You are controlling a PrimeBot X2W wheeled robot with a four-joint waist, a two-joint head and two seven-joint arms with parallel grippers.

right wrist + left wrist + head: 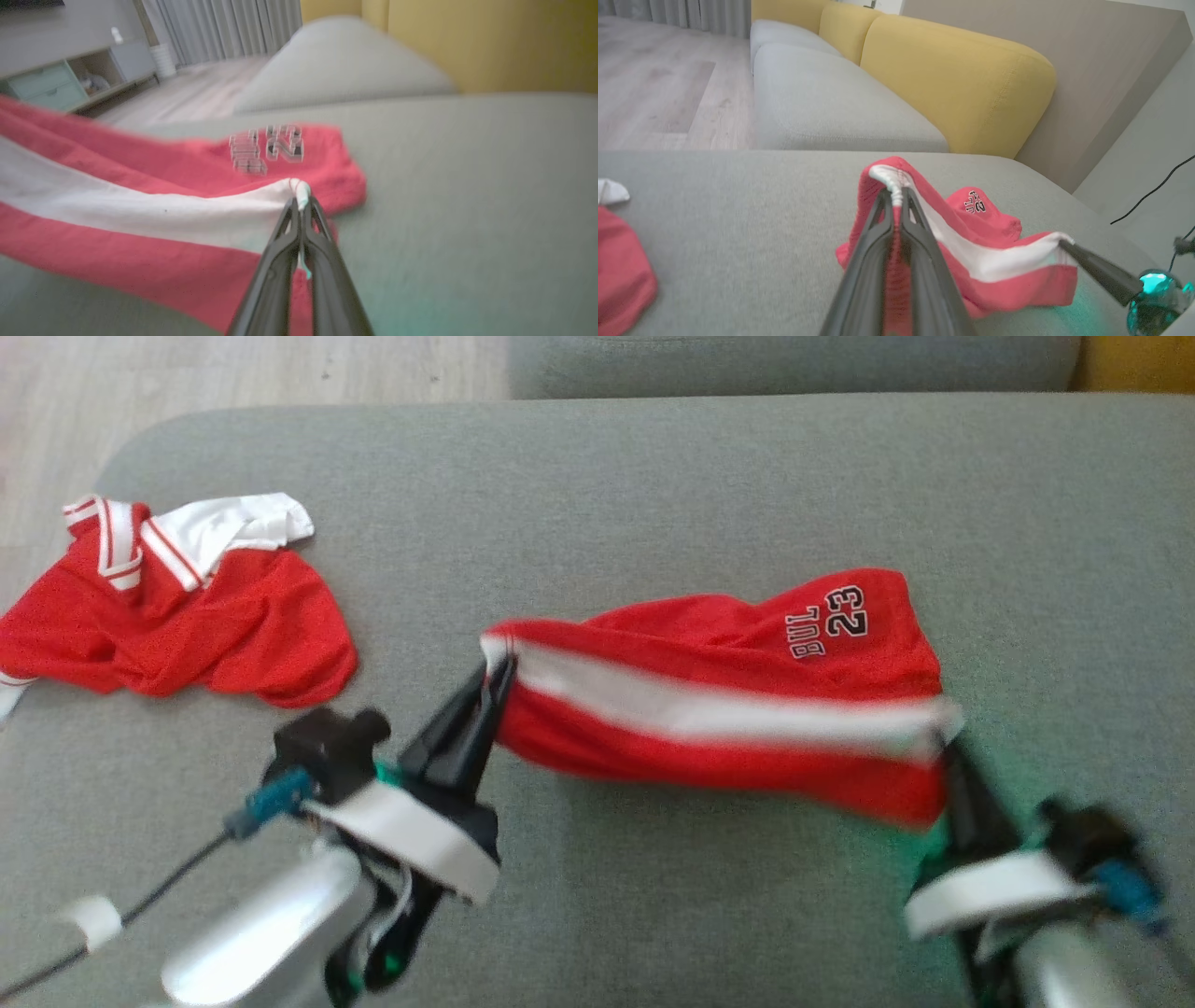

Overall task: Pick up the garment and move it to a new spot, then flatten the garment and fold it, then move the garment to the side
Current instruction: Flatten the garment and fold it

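- My right tool (948, 742) is blurred in the head view.
- The print (266, 149) on the shorts (140, 205) is unreadable in my right wrist view.
- The head view's left edge cuts the red shirt (177, 625).

Wide grey cushion (653, 476), flat fabric top, rounded far-left corner. At left, lying crumpled near the edge: red shirt (233, 625), white collar, striped trim. Centre-right: red shorts (728, 644), white side stripe, "BUL 23" print; far part resting on the fabric, near edge lifted. Well apart from each other.
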